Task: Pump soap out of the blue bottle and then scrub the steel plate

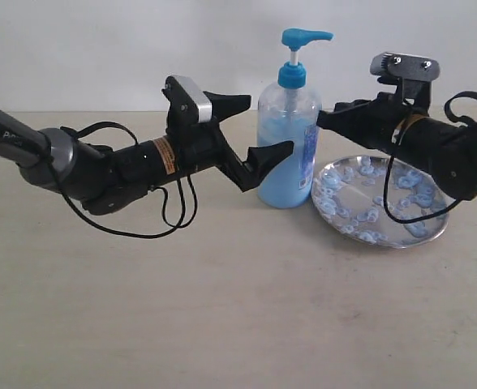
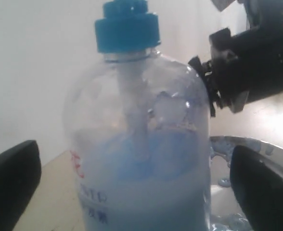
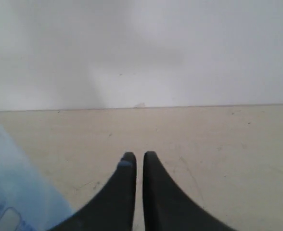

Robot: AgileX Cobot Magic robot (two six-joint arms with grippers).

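Blue bottle (image 1: 287, 138) stands upright mid-table, just left of the steel plate (image 1: 358, 185), which is dotted with pale blobs of soap (image 1: 417, 198). The left gripper (image 1: 272, 122) has its fingers spread to either side of the bottle's body without visibly touching it. The right gripper (image 1: 324, 119), fingers pressed together and empty, hovers beside the bottle's right shoulder. Roughly half full, the bottle likely has some weight, and its thin, smooth plastic may flex or slip. The wide body below the shoulder looks the safest hold. Its label lettering is too blurred to read.
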